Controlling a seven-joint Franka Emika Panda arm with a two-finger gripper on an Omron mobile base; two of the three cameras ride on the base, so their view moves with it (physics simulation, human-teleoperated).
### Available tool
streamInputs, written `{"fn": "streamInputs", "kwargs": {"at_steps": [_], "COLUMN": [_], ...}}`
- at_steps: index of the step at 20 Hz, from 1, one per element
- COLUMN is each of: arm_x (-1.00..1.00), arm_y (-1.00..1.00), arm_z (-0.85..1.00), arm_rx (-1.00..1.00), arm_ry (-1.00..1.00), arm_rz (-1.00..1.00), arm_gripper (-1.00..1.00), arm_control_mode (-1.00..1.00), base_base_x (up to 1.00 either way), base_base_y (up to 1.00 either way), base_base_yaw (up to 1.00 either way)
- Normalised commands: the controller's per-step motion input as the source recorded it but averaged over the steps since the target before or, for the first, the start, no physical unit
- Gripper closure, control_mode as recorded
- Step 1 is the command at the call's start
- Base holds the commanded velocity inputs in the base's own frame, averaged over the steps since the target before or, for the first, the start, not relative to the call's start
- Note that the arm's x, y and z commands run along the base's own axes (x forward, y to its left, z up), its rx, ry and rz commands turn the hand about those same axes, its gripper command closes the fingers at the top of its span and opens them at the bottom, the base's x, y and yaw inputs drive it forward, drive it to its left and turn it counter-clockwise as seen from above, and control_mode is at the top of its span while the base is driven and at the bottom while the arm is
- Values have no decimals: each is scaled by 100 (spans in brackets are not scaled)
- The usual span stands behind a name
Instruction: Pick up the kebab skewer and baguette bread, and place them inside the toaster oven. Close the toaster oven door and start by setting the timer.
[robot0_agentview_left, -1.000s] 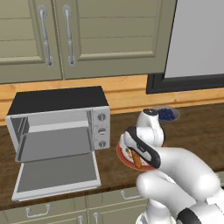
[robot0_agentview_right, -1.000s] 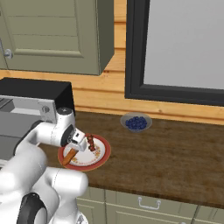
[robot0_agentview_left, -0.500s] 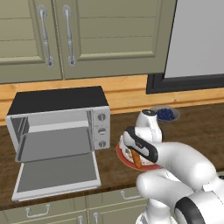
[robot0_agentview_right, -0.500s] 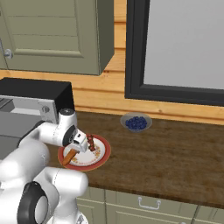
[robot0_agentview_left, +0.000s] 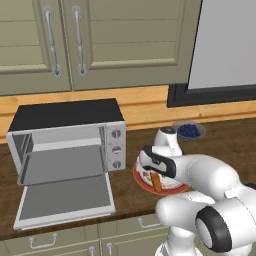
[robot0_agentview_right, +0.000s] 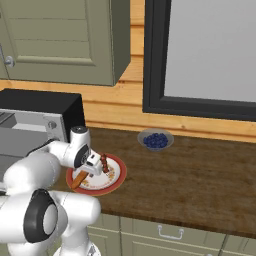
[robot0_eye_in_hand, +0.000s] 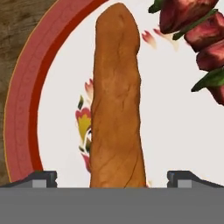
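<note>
Golden crust: the baguette (robot0_eye_in_hand: 116, 100) lies lengthwise between the two dark tips of the pincer (robot0_eye_in_hand: 112, 177), which stands wide open and grips nothing.
Pincer position: low over the plate (robot0_agentview_right: 112, 180), straddling the loaf near one end.
Risk at the grip: closing so near the end could let the long loaf tip or swing out once lifted; a grip nearer the middle looks safer.
Skewer: the kebab (robot0_eye_in_hand: 192, 30) lies on the same plate just beside the loaf, apart from it; a wide finger coming down could knock it or drag it along.
Plate: the red rim sits on the brown worktop (robot0_agentview_right: 200, 175) near the front edge, so a sideways push could slide it.
Oven: the toaster oven (robot0_agentview_left: 67, 137) stands to the left, its door (robot0_agentview_left: 65, 200) dropped flat; a tilted loaf could catch the door edge on the way in.
</note>
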Motion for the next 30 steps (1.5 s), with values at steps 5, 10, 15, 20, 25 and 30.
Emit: {"fn": "streamInputs", "kwargs": {"at_steps": [5,10,15,20,25,30], "arm_x": [0,0,-2,-38,-64,-55], "arm_y": [-1,0,0,0,0,22], "arm_z": [-37,-8,14,71,74,62], "arm_rx": [0,0,0,3,10,12], "arm_ry": [0,0,1,-1,-2,-3], "arm_rz": [0,0,-6,-13,-18,-29], "arm_gripper": [-100,100,100,100,100,100], "arm_control_mode": [-100,-100,-100,-100,-100,-100], "base_base_x": [0,0,0,0,0,0], "base_base_y": [0,0,0,0,0,0], "base_base_yaw": [0,0,0,0,0,0]}}
